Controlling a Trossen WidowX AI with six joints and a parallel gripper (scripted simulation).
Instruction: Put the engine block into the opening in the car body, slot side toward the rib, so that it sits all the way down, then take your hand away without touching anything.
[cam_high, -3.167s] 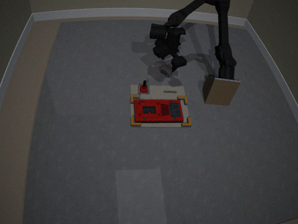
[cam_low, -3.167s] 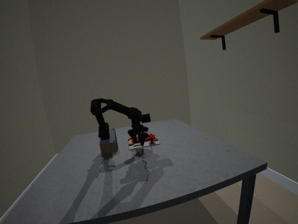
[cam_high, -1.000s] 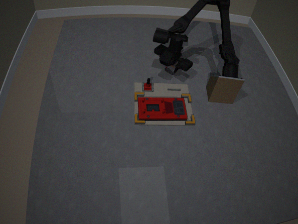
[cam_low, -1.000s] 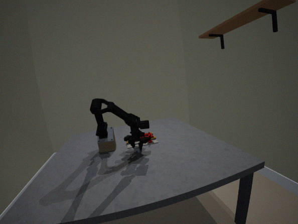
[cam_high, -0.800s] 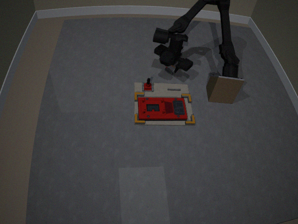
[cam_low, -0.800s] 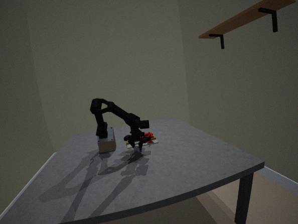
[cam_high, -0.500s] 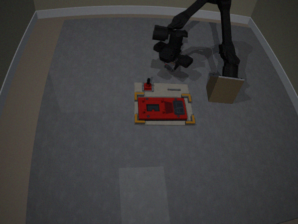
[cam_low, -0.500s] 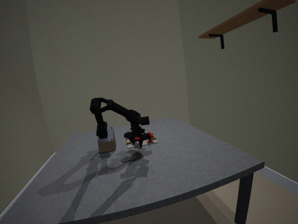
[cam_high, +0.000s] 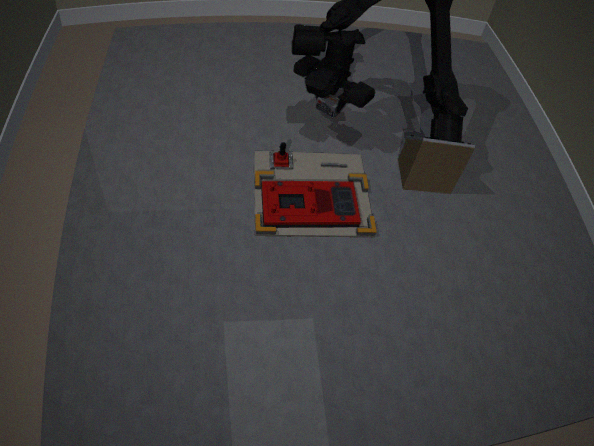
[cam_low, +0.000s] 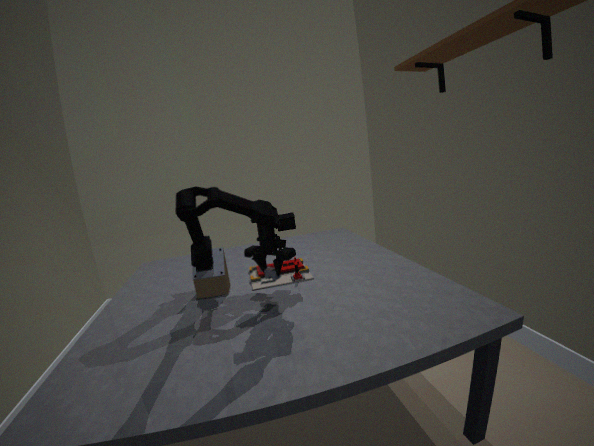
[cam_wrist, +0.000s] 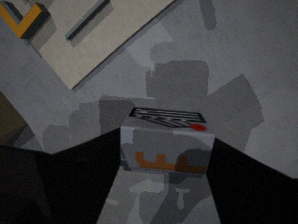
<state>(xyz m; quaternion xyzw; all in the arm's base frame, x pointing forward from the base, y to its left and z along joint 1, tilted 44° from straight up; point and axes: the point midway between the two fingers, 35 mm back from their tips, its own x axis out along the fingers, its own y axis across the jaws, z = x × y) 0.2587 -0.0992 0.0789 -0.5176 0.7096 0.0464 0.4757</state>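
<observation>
My gripper is shut on the engine block, a small grey box with a striped top, a red dot and an orange mark on its side. I hold it over the grey table, behind the baseplate and apart from it. The red car body lies flat on the cream baseplate. Its dark rectangular opening is on the left half and is empty. In the wrist view my dark fingers flank the block on both sides.
Yellow corner brackets hold the car body. A small red part with a black stick stands at the baseplate's back left. The arm's brown base box stands to the right. A white skirting board runs along the room's walls.
</observation>
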